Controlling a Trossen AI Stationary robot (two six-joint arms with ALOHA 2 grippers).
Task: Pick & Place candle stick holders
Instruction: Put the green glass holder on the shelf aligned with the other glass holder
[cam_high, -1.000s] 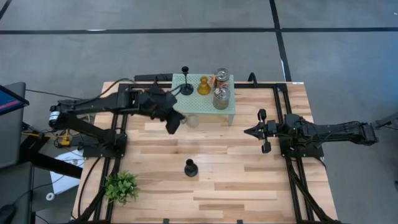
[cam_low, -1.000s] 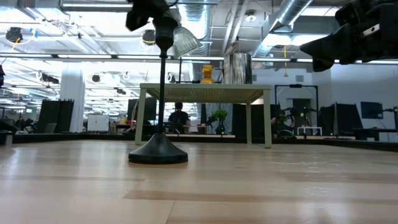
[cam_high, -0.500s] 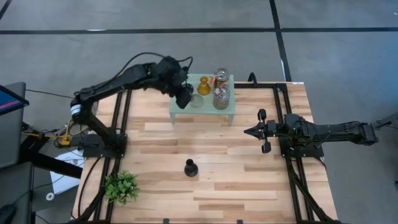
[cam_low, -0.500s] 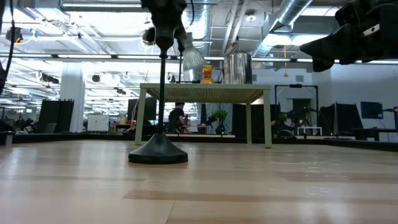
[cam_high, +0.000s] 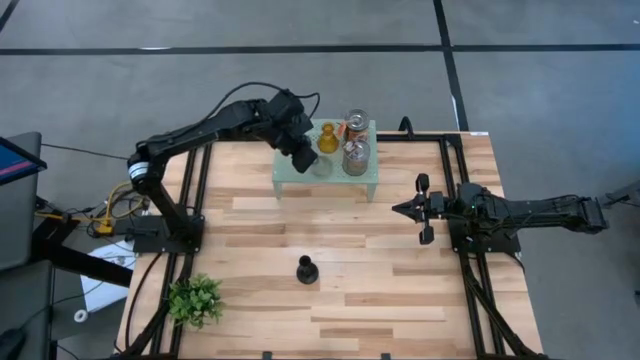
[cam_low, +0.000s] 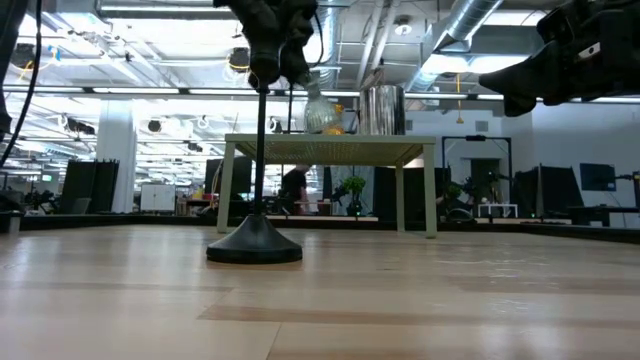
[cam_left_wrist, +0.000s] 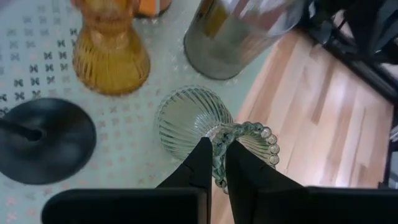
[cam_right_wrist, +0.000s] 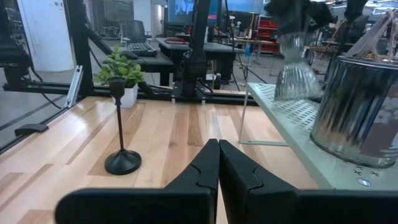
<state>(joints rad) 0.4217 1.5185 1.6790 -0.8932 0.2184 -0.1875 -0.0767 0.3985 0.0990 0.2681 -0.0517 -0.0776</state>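
On the mint-green perforated rack at the far edge of the bench, the left gripper pinches the beaded rim of a clear ribbed glass holder, its jaws nearly together on that rim, holding the piece just over the rack's perforated top near its near edge. Beside it on the rack stand an amber glass holder, a silvery jar-like holder and the round black base of a tall thin-stemmed holder; what the jars contain cannot be made out. A second silvery jar sits at the rack's far right corner. A black tall thin-stemmed holder stands alone mid-bench, well apart from the rack. A green leafy plant sits at the near left corner. The right gripper rests above the right side of the bench, jaws pressed together on nothing.
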